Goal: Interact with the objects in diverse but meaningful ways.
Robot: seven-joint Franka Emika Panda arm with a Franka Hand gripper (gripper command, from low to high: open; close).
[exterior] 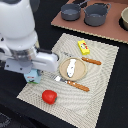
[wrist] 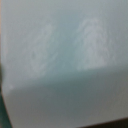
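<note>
Carton, light blue, at placemat edge, on the exterior view's left of plate; mostly hidden under arm. Tomato near plate, toward camera. Yellow packet beyond plate. White tube on plate. Fork and knife flank plate. Pots far behind. Hand lowered at carton; opening cannot be told. Wrist view filled by pale blurred surface.

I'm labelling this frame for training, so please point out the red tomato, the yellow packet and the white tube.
red tomato (exterior: 49, 96): exterior view, middle of its rounded body.
yellow packet (exterior: 83, 47): exterior view, centre of its top face.
white tube (exterior: 72, 66): exterior view, middle of its body, lying on the plate.
</note>
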